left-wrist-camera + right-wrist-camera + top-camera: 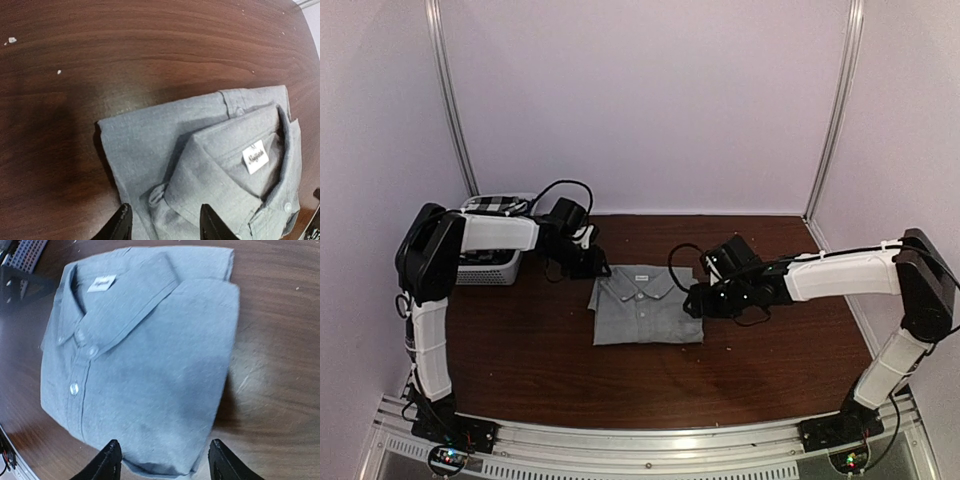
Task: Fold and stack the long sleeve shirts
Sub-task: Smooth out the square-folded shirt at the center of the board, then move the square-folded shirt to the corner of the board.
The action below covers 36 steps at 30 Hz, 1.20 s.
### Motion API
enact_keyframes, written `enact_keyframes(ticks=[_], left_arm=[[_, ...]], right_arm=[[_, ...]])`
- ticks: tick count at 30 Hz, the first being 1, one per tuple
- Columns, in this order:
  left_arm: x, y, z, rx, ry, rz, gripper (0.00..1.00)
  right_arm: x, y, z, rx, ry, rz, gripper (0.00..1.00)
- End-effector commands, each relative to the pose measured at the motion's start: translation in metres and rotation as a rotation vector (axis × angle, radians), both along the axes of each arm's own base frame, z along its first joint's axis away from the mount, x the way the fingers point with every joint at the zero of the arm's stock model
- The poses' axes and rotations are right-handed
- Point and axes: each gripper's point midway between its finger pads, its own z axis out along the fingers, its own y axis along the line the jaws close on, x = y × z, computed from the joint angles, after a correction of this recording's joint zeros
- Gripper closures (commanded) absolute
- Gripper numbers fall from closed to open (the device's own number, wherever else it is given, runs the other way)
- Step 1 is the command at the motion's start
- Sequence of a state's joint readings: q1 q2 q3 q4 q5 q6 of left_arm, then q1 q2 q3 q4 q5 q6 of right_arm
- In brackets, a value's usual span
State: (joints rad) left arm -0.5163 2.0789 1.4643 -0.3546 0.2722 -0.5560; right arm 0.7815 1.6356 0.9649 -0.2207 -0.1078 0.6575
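The light grey shirt (645, 307) lies folded in a neat rectangle on the brown table, collar to the far side, buttons up. It also shows in the left wrist view (200, 165) and the right wrist view (145, 355). My left gripper (590, 266) is open and empty, just over the shirt's far left corner (162, 222). My right gripper (694, 301) is open and empty at the shirt's right edge (165, 462). The black-and-white checked shirt (492, 206) lies in the white slatted basket (488, 270) at the far left, mostly hidden by my left arm.
The table (540, 360) is dark brown wood, enclosed by pale walls at the back and sides. The basket stands at the table's far left corner behind my left arm. A metal rail (650, 440) runs along the near edge.
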Motion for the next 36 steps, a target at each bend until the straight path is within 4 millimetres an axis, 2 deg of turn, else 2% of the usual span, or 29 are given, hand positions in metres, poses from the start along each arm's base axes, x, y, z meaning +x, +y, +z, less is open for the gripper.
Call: enact_keyframes(ticks=[1,6,11,18,27,31,36], left_arm=[[0.008,0.003,0.066,-0.052,-0.126,-0.003,0.47],[-0.01,0.017,0.069,-0.057,-0.116,-0.002,0.44],[-0.031,0.023,0.074,-0.081,-0.114,-0.033,0.44],[-0.058,0.026,0.082,-0.114,-0.111,-0.084,0.43],[-0.072,0.026,0.094,-0.142,-0.131,-0.13,0.43],[-0.076,0.025,0.098,-0.158,-0.139,-0.143,0.43],[-0.08,0.021,0.093,-0.202,-0.116,-0.147,0.44]], right_arm=[[0.031,-0.027,0.002,-0.017,-0.025,-0.095,0.38],[0.06,-0.032,-0.006,0.0,-0.02,-0.133,0.39],[0.072,-0.024,-0.018,-0.024,0.001,-0.125,0.41],[0.072,-0.021,-0.041,-0.07,0.048,-0.127,0.44],[0.063,-0.003,-0.065,-0.119,0.1,-0.11,0.49],[0.058,-0.004,-0.07,-0.153,0.115,-0.118,0.64],[0.054,-0.014,-0.067,-0.206,0.121,-0.128,0.9]])
